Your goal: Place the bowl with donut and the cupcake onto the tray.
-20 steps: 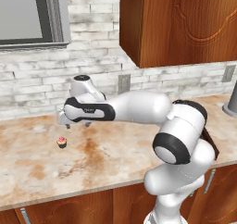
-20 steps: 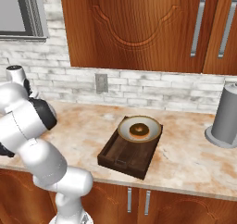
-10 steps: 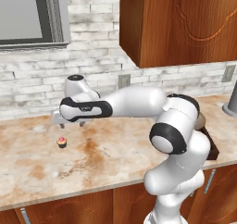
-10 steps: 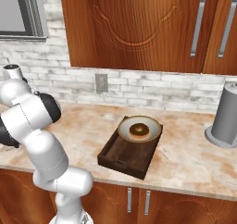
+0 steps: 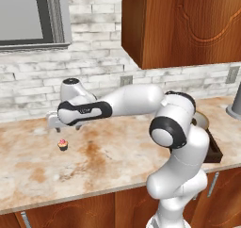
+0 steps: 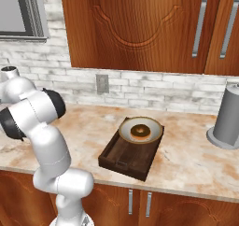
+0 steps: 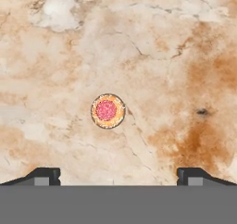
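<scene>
While the jaws gape empty above the counter (image 7: 185, 56), the cupcake (image 7: 108, 110) sits centred below them.

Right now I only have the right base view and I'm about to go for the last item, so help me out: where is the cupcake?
Observer: The cupcake stands upright on the counter, far left of the tray.
Operator: Is the hand anywhere near it?
Observer: The gripper hovers above it, not touching.
Operator: Lined up and open?
Observer: In the hand view the cupcake sits between the two fingertips, slightly left of centre, and the jaws are wide open.
Operator: I see the bowl with the donut already on the tray.
</scene>
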